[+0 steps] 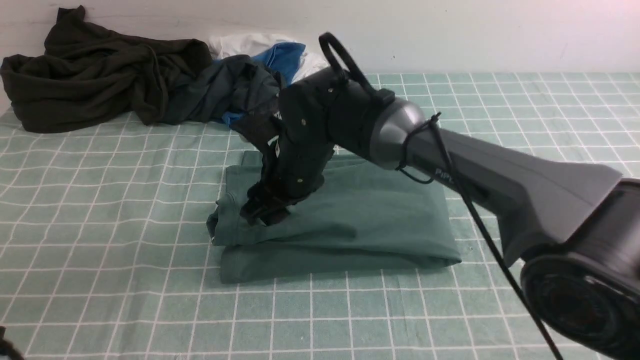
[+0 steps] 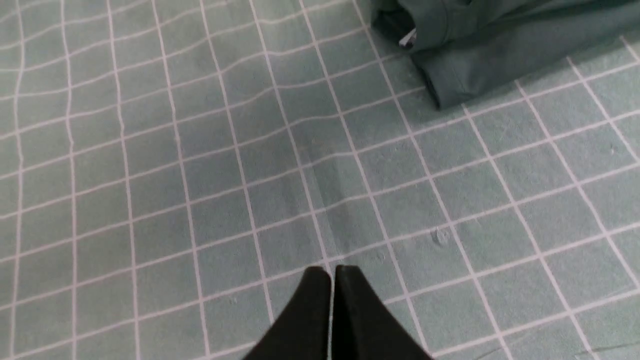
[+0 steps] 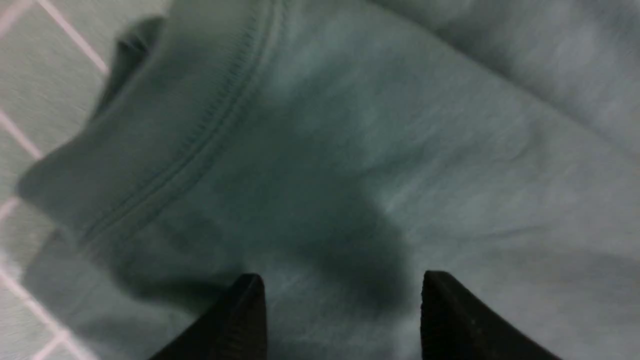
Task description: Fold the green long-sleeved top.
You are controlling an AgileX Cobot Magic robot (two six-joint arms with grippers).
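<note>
Here's the right gripper (image 3: 340,287), jaws spread wide, gripping nothing, low over the green long-sleeved top (image 1: 370,210): soft knit, stitched seam, folded into a thick rectangle mid-table. The left gripper (image 2: 332,271) is pinched closed and empty over the teal white-gridded tablecloth (image 1: 100,210). Plain pale wall (image 1: 475,30) behind.

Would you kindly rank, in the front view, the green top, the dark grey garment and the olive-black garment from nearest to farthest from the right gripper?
1. Green top, directly beneath the right gripper.
2. Dark grey garment, behind it, toward the wall.
3. Olive-black garment, back left corner.
</note>
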